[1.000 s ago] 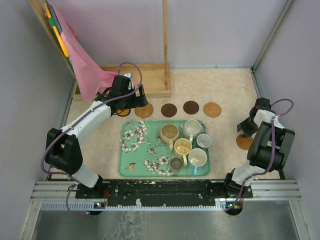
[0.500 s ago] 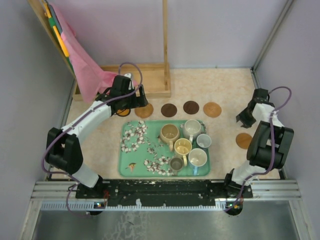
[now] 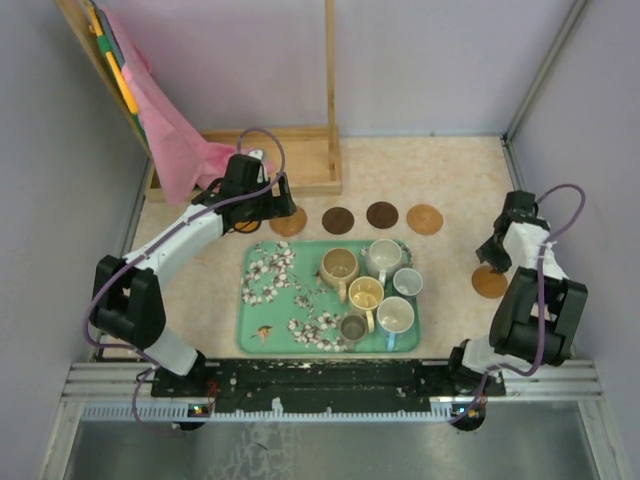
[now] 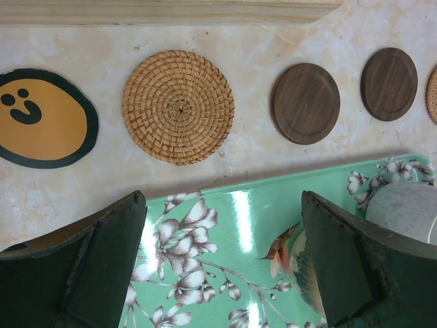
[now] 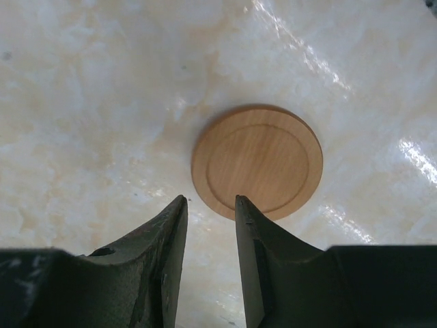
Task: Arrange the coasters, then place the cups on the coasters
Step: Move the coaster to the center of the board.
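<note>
"Six coasters are out on the speckled cream table point(image 3: 440, 170), but only five make a row beyond the green floral tray point(image 3: 262, 330): the yellow smiley-face coaster point(image 4: 41, 117), the woven rattan coaster point(image 4: 178, 106), a dark brown wooden coaster point(image 4: 304, 103), a second dark brown coaster point(image 4: 389, 83) and an orange-tan round coaster point(image 3: 425, 219) at the right end."

"And the sixth?"

"The pale wooden round coaster point(image 5: 257, 161) lies flat off to the right, well apart from the row. The right claw point(image 5: 208, 201) hovers at its far edge, jaws narrowly parted, pinching nothing."

"The other arm?"

"The left claw point(image 4: 222, 198) is spread wide and empty, above the tray's far rim, near the rattan one."

"Cups?"

"None placed. The tan mug point(image 3: 339, 266), grey-white mug point(image 3: 384, 256), pale blue mug point(image 3: 407, 282), yellow mug point(image 3: 365, 293), white mug point(image 3: 395, 316) and small dark cup point(image 3: 352, 327) all sit bunched on the tray's right half. I'd judge the arranging nearly done, one coaster short, and the whole cup stage is left."
</note>
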Robot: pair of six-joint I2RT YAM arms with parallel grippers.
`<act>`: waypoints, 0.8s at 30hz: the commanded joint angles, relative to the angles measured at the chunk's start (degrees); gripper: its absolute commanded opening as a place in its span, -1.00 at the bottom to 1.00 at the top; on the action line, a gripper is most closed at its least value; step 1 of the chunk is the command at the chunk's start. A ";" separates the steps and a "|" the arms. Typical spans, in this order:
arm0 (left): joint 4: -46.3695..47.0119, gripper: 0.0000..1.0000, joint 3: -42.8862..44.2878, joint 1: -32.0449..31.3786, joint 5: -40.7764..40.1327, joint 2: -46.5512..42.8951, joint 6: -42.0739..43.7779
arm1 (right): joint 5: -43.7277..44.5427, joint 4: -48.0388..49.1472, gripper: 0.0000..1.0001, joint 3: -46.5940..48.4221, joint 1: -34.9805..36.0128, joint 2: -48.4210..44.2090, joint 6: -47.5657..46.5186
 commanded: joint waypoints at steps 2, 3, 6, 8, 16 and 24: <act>0.92 1.00 0.74 -0.27 1.14 -1.79 0.18 | 2.55 1.19 -0.29 -3.56 -0.47 0.48 -0.10; 0.61 1.00 1.11 -0.22 1.13 -1.75 0.39 | 2.52 1.45 -0.30 -3.87 -0.52 0.87 -0.03; -0.70 1.00 2.43 -0.25 1.07 -1.49 0.70 | 2.10 2.47 -0.30 -4.48 -0.55 1.60 0.19; -1.58 1.00 3.15 -0.26 1.11 -1.36 0.72 | 2.28 2.67 -0.30 -4.35 -0.50 2.19 0.13; -3.73 1.00 4.04 -0.34 1.41 -2.11 0.28 | 3.28 2.77 -0.29 -4.19 -1.56 3.70 0.40; -4.69 1.00 3.94 -0.59 1.14 -3.09 0.10 | 2.43 4.70 -0.30 -5.38 -3.98 5.25 0.11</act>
